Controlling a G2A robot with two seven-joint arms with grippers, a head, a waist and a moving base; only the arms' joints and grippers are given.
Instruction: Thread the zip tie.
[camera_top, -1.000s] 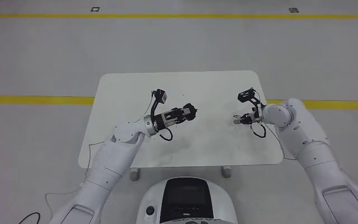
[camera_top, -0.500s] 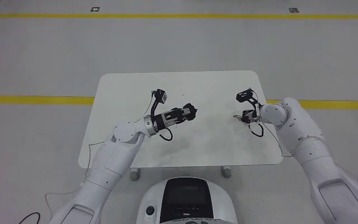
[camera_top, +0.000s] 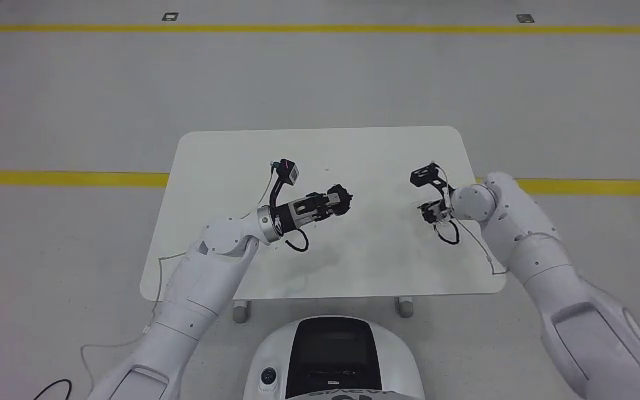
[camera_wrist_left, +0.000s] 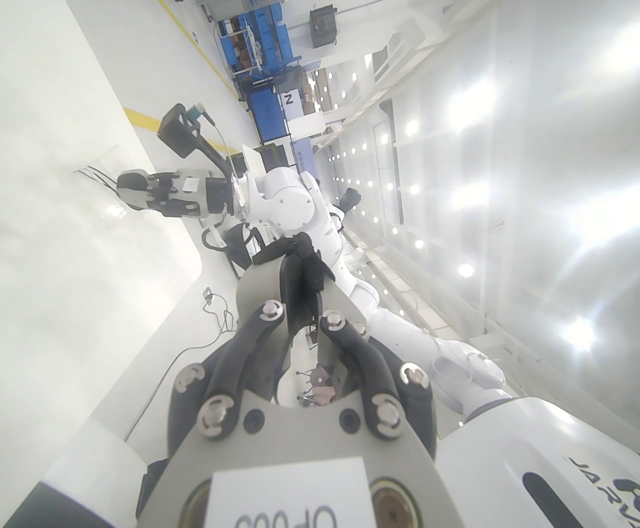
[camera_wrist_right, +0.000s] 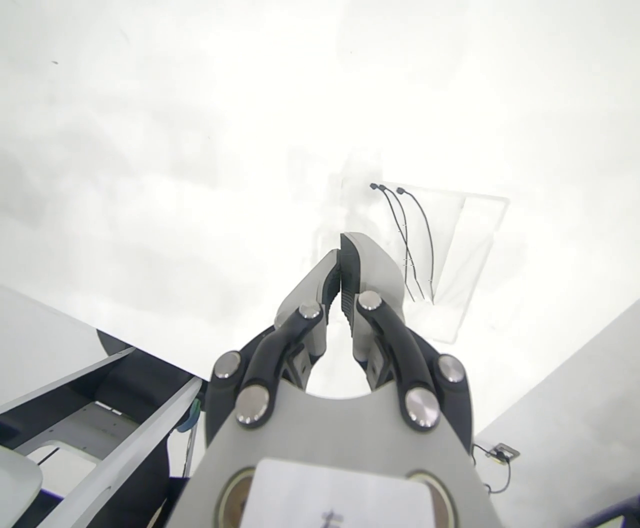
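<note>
Three thin black zip ties (camera_wrist_right: 406, 244) lie side by side on a clear plastic sheet (camera_wrist_right: 470, 260) on the white table (camera_top: 250, 160). My right gripper (camera_wrist_right: 341, 257) hovers low just beside them, shut, with nothing visible between its pads. It is at the table's right side (camera_top: 424, 212). My left gripper (camera_wrist_left: 300, 260) is held above the middle of the table (camera_top: 346, 195), shut, with lumpy black material at its tips. The left wrist view also has the right gripper (camera_wrist_left: 120, 189) farther off, with the zip ties (camera_wrist_left: 92, 172) near its tips.
The table's rounded right edge (camera_top: 470, 150) lies close behind the right arm. Beyond the table the floor carries a yellow line (camera_top: 80, 178). Cables (camera_wrist_left: 220, 310) trail on the floor by the table corner.
The right gripper has shifted a little toward the table's middle, over the zip ties. The left arm has kept still.
</note>
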